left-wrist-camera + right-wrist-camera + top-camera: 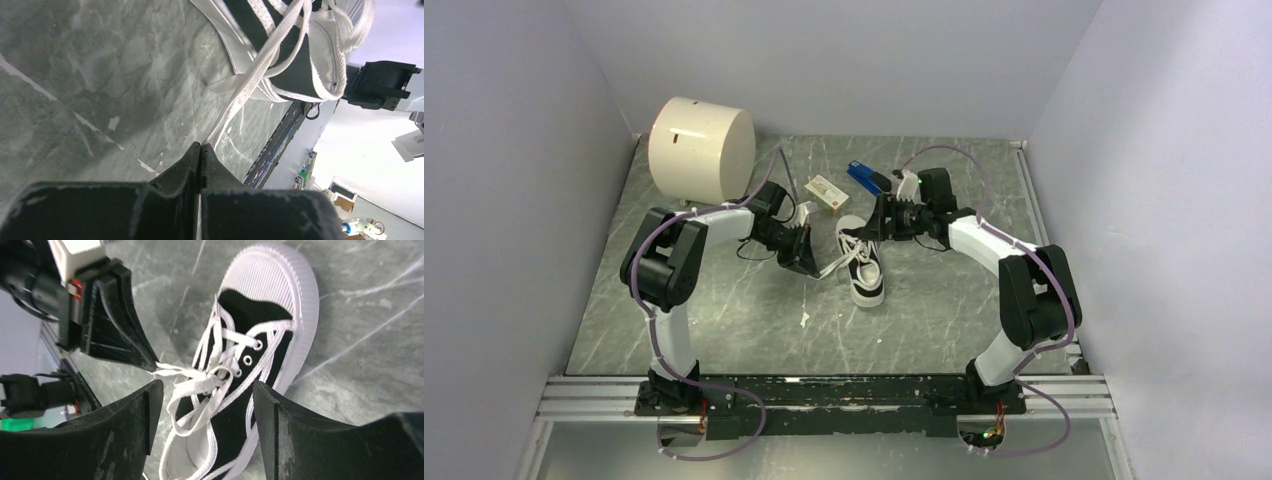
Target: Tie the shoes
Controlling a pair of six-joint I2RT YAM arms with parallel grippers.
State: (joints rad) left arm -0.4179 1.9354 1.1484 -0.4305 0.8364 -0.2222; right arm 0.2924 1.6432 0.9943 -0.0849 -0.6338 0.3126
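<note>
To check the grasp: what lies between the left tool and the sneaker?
A white lace spans it, from the shut left tool to the sneaker; the left wrist view shows this.

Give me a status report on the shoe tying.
Left gripper shut on a lace end. Right gripper open above the sneaker. No bow showing. Stapler and box beyond, apart.

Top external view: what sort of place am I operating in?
Likely a lab robot test cell: plain pale walls box in a marble-patterned tabletop, and the left arm and right arm bolt to an aluminium rail at its near edge.
</note>
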